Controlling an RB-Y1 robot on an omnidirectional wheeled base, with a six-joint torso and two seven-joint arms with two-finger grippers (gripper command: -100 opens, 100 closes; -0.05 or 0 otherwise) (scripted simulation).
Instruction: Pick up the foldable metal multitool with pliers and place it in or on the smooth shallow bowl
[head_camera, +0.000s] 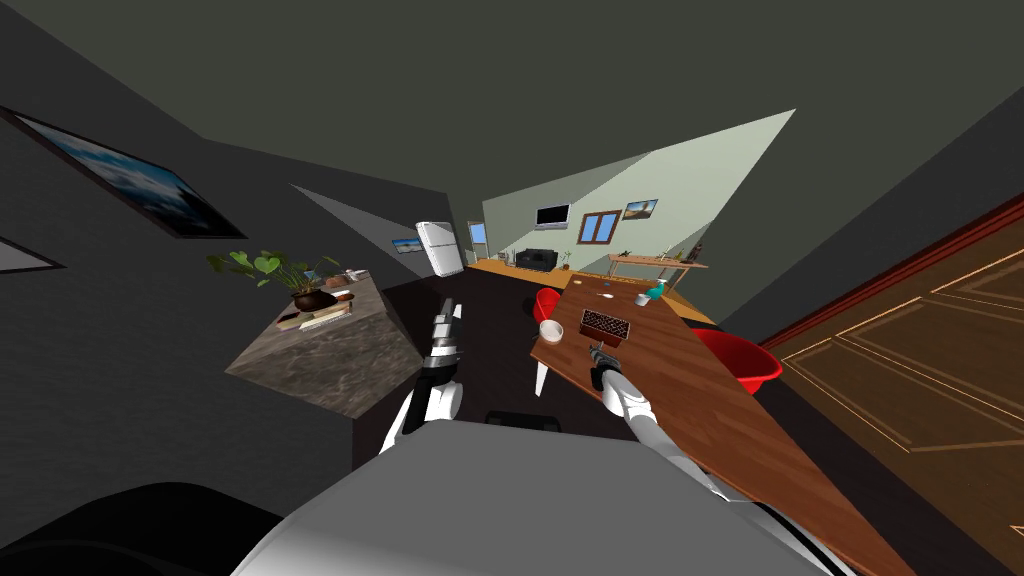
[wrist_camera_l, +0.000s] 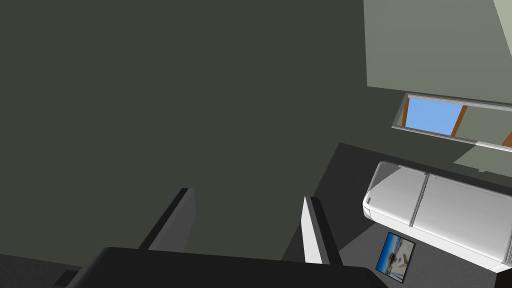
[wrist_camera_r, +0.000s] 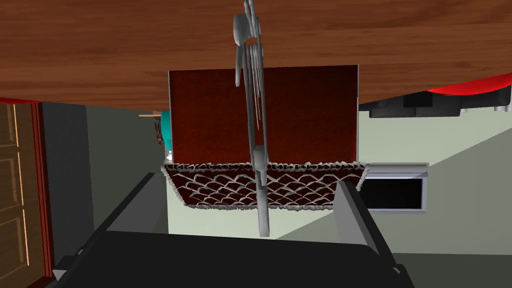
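two checks before closing: centre the wide-open right gripper on the thin grey multitool between its fingers, just near of the basket on the table, squeeze square, lift straight, then carry left to the white bowl.

Dim grey near walls, brightly lit far wall, corners splayed

A home — fridge, sofa, TV, potted plant, wooden table.
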